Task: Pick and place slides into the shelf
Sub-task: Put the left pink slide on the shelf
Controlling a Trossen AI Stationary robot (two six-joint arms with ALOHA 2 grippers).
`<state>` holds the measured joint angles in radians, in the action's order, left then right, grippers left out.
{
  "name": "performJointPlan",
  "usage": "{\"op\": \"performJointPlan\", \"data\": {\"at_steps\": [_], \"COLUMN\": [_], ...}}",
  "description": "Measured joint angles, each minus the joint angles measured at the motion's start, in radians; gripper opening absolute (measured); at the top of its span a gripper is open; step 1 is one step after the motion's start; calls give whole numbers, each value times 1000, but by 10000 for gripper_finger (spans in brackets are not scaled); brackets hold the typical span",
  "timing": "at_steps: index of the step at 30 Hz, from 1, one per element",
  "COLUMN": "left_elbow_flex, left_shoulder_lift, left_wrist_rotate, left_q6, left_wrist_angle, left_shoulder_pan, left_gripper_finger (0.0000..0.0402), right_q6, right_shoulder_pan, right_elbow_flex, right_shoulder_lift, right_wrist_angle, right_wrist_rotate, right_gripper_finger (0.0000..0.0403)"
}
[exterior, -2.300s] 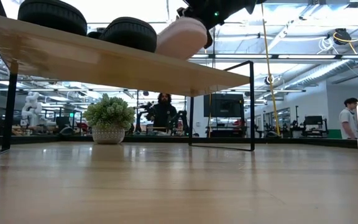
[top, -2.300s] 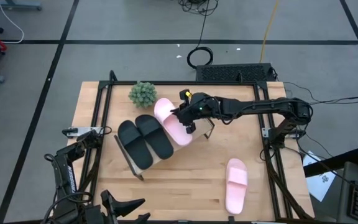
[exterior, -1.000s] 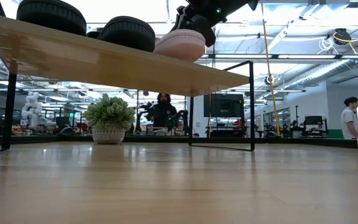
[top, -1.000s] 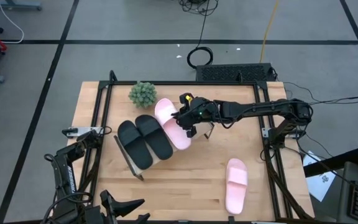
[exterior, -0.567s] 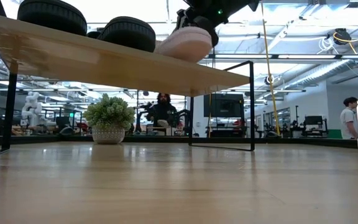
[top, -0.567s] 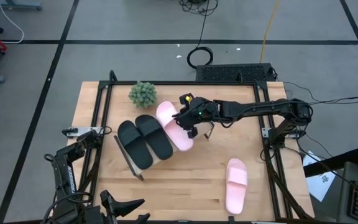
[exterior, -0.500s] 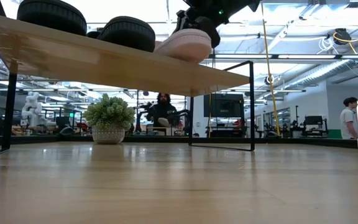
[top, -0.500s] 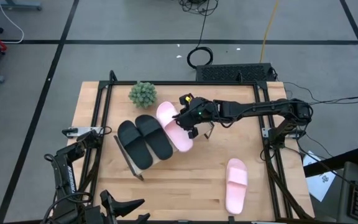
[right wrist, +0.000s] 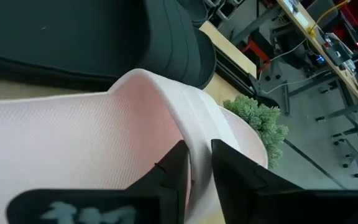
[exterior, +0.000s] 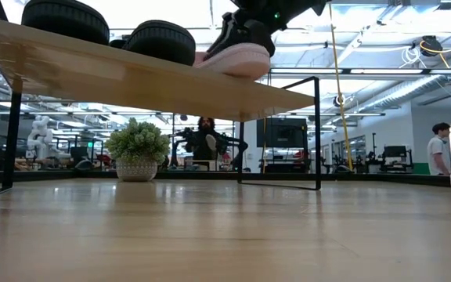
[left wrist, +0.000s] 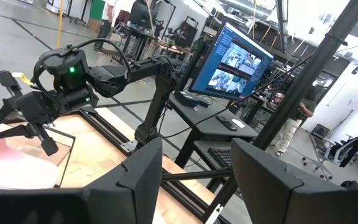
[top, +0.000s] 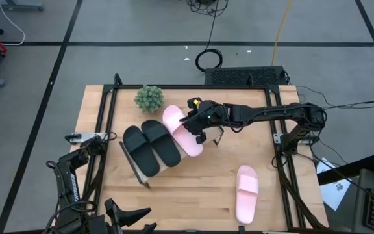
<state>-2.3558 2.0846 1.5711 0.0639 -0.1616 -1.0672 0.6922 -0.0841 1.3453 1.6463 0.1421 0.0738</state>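
High view: right gripper (top: 199,123) over shelf (top: 149,177), fingers astride strap of pink slide (top: 182,130), which rests beside black pair (top: 151,149); grip looks loosening, can't tell if let go. Next, prob: lift clear, fetch 2nd pink slide (top: 246,193). Left gripper (left wrist: 191,180) parked, agape.

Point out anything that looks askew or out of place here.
One pink slide lies alone on the table's near right corner, away from the shelf. The other pink slide sits on the shelf beside the black pair, the right gripper at its strap.
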Motion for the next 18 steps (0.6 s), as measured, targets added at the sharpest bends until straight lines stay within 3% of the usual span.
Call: {"op": "performJointPlan", "data": {"at_steps": [18], "left_elbow_flex": [0], "left_shoulder_lift": [0], "left_wrist_rotate": [0], "left_q6": [-3], "left_wrist_angle": [0], "left_shoulder_pan": [0], "left_gripper_finger": [191], "right_q6": [-27], "right_shoulder_pan": [0], "right_elbow_flex": [0], "right_shoulder_lift": [0], "right_wrist_angle": [7], "right_wrist_rotate": [4], "right_gripper_finger": [132]}}
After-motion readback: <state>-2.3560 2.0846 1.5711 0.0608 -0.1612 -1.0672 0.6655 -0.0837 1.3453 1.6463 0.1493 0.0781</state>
